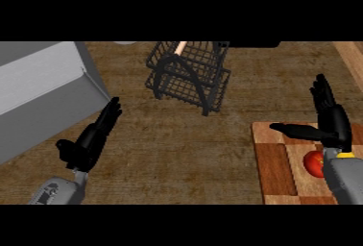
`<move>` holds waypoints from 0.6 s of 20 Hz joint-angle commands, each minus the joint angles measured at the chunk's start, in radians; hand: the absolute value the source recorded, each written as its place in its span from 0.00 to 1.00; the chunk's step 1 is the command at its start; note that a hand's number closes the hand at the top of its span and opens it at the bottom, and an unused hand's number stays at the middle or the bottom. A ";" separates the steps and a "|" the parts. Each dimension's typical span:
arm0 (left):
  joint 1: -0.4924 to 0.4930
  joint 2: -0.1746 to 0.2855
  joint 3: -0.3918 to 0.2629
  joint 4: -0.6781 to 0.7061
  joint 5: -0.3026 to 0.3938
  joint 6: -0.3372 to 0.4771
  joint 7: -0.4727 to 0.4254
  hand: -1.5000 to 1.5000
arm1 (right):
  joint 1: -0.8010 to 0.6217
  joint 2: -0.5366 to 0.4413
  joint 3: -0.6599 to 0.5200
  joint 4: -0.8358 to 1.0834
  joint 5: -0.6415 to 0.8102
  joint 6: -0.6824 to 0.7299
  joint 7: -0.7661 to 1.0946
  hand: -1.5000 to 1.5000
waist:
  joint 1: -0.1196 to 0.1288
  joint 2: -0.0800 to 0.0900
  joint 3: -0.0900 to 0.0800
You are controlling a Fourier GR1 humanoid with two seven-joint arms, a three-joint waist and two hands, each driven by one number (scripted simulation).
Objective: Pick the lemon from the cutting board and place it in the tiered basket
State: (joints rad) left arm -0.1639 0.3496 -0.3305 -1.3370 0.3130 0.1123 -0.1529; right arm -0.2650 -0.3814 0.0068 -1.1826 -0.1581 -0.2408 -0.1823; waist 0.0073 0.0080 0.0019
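**Small round fruit, both hands open, nothing held yet**

Nearest to us, on the cutting board [273, 166] at the right edge of the tabletop [177, 153], lies the fruit [312, 162]. The task names a lemon, and we see a bit of its yellow beside a round, red-orange tomato; our right wrist hides most of the lemon. We judge it light, stiff enough to take a squeeze without bruising, and smooth-skinned. Being round, it may roll on the flat board if we nudge it from one side. We would take it across its widest part, thumb on one side and fingers on the other, coming down from above.

Just beyond the fruit, our right hand [333, 126] hangs over the board's far end. Its fingers are straight and apart and its thumb points left, and it holds nothing. Our left hand [81, 146] shows at the left of the view with fingers straight and together, also free, near a grey box [42, 86].

Farthest away stands the tiered basket [177, 82], black wire, well apart from the board. Its open top looks like the easier way in.
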 commanded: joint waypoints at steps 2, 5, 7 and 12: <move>-0.060 -0.039 0.015 0.089 -0.035 0.007 0.011 0.50 | 0.057 -0.121 -0.037 -0.001 0.049 0.066 -0.091 0.00 | -0.018 -0.007 -0.002; 0.011 -0.031 0.000 0.018 -0.025 0.003 -0.004 0.50 | -0.005 -0.264 0.037 -0.161 0.163 0.030 0.215 0.00 | -0.016 -0.015 -0.005; 0.031 -0.030 -0.003 0.019 -0.035 0.009 -0.030 0.50 | 0.045 -0.368 0.076 -0.164 0.256 0.055 0.272 0.00 | -0.023 -0.019 -0.008; 0.009 -0.028 0.002 0.035 -0.039 0.010 -0.016 0.50 | 0.053 -0.577 0.231 -0.215 0.388 0.289 0.511 0.00 | -0.023 -0.018 -0.013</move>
State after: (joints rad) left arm -0.1547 0.3251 -0.3254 -1.2999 0.2852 0.1135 -0.1664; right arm -0.2297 -0.8166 0.1494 -1.3530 0.1400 -0.0813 0.1817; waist -0.0129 -0.0079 -0.0090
